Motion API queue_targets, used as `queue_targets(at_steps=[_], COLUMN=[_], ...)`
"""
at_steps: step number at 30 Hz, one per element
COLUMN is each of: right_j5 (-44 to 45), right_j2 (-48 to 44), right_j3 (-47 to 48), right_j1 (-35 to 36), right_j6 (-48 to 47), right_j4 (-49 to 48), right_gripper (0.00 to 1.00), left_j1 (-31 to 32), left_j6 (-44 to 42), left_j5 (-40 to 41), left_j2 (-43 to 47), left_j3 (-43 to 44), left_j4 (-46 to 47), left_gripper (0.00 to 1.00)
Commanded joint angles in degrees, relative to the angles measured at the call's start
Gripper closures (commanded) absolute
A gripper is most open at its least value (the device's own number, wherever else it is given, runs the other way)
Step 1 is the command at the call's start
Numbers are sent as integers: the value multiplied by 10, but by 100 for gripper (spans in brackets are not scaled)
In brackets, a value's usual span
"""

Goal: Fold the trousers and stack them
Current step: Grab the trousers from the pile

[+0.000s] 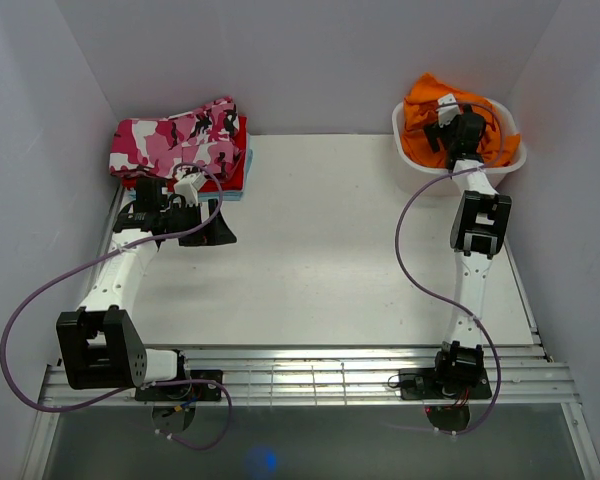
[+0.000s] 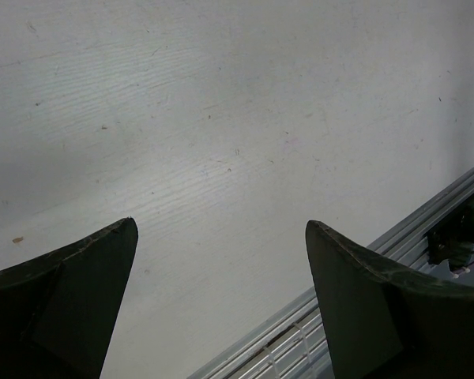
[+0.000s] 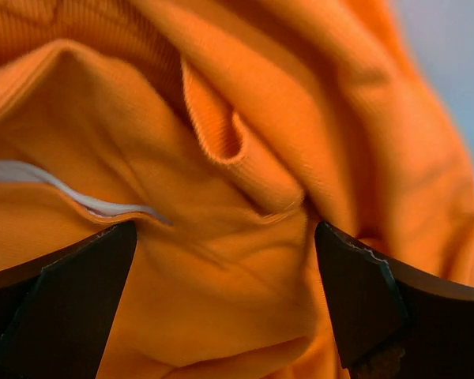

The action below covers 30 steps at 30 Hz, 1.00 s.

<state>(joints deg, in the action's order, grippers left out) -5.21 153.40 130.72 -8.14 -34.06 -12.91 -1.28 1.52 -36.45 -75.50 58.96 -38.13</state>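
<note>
Beneath right end effector [image 3: 225, 230], trousers [image 3: 245, 150] (crumpled)

a white table [image 1: 320, 260] fills the middle, boxed in by plain pale walls [image 1: 310, 60] on the left, far and right. silver metal rails [image 1: 310, 375] run along its near edge; nearer still, grey floor [image 1: 400, 450] with a small blue glint [image 1: 263, 460].

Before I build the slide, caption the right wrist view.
Open right gripper close over the crumpled orange trousers, a ribbed hem folded up between its jaws.
</note>
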Motion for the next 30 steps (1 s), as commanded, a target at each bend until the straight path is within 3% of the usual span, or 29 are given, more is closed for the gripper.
queue_targets(at_steps=[1, 4, 7, 8, 9, 16, 30], right_j5=[26, 26, 17, 14, 10, 19, 125], right_j2=[15, 30, 36, 34, 31, -56, -333], right_j3=[27, 29, 38, 35, 32, -19, 6], right_j1=[-9, -16, -22, -22, -21, -14, -6], right_j6=[-16, -1, 26, 26, 25, 45, 297], right_j4=[-66, -63, -49, -49, -48, -117, -152], right_gripper=[0, 19, 64, 85, 92, 92, 92], left_j1=[2, 2, 2, 2, 2, 2, 2], left_j6=[2, 2, 2, 2, 1, 1, 12], left_j5=[3, 8, 13, 13, 12, 8, -13], left_j2=[21, 14, 8, 7, 5, 4, 47], left_j3=[0, 8, 12, 11, 10, 12, 19], left_j4=[2, -3, -5, -5, -5, -5, 2], left_gripper=[2, 2, 2, 2, 2, 2, 2])
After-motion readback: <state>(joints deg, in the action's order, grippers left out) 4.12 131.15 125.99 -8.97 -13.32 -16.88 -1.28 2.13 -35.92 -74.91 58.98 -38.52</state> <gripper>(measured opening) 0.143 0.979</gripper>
